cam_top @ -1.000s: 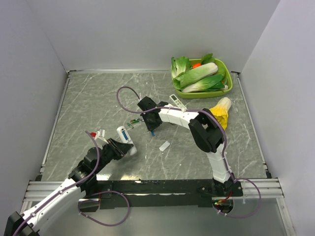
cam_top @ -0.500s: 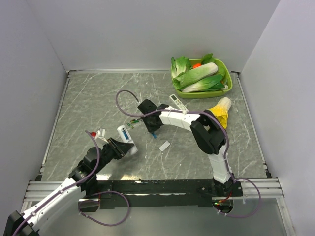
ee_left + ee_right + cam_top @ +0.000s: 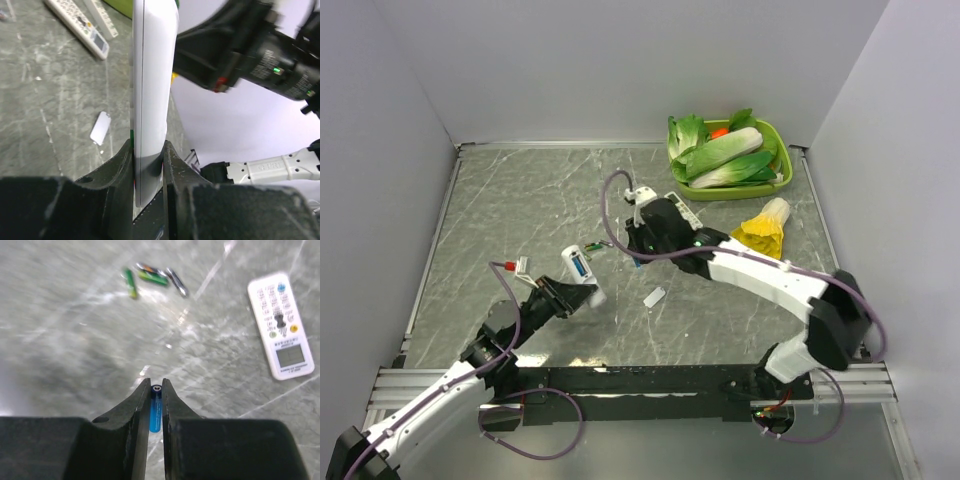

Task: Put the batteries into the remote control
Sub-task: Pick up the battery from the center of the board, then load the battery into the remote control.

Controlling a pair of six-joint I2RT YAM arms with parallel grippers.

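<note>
My left gripper [image 3: 584,296] is shut on the lower end of the slim white remote control [image 3: 577,268] and holds it tilted up off the table. In the left wrist view the remote [image 3: 150,75] stands edge-on between the fingers [image 3: 120,170]. My right gripper [image 3: 638,257] is shut on one blue battery [image 3: 155,407], held lengthwise between the fingertips above the table, just right of the remote. I cannot make out a second blue battery.
Several green-wrapped cells [image 3: 131,282] lie on the table beyond my right gripper. A small white cover plate [image 3: 654,297] lies in front. Longer button-covered remotes [image 3: 682,208] lie behind. A green basket [image 3: 782,178] of vegetables stands at the back right, with a yellow-white vegetable [image 3: 765,225] beside it.
The right arm has swung its elbow out to the right and lower, and its gripper has risen with the blue battery. The left gripper has raised the remote a little.
</note>
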